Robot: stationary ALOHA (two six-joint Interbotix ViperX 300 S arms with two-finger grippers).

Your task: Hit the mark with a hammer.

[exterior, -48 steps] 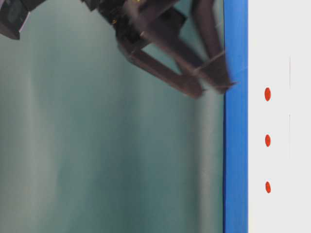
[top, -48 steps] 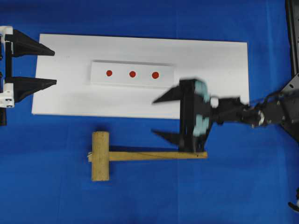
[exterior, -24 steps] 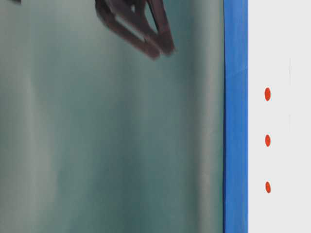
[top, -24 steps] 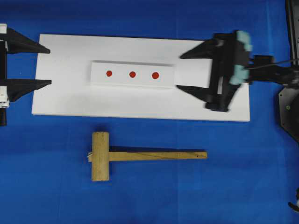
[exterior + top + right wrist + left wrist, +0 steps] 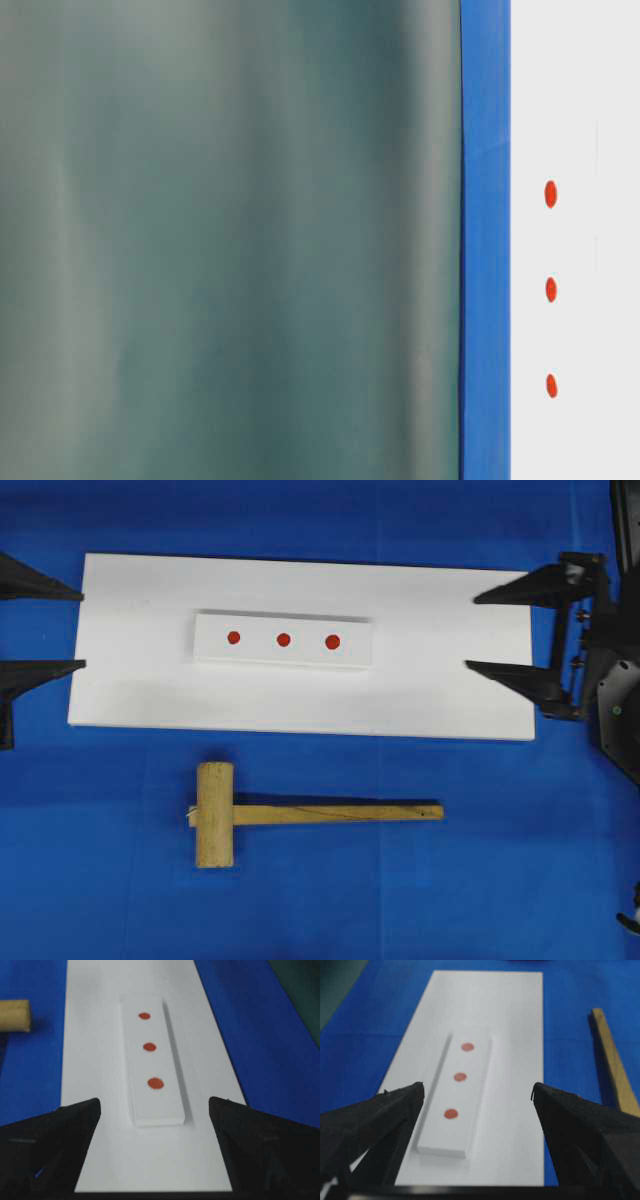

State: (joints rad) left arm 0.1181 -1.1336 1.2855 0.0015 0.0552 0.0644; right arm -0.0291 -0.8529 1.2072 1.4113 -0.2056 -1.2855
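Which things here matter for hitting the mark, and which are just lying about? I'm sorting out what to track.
Belongs to the job:
- mark, middle red dot on the strip
- hammer, wooden mallet on the blue cloth
- right gripper, open, empty

Just there:
- larger end dot
- smaller end dot
- white board
- left gripper, open

- Overhead: bright, even light, sharp; hammer (image 5: 300,815) throws a thin dark shadow along handle's upper side.
- White strip (image 5: 283,640) has faint shadow on its top edge.
- Table-level: left part a blurry grey-green smear, out of focus.
- Wrist views: pincer fingers (image 5: 375,1125) soft, near-field blur; far end hazy.
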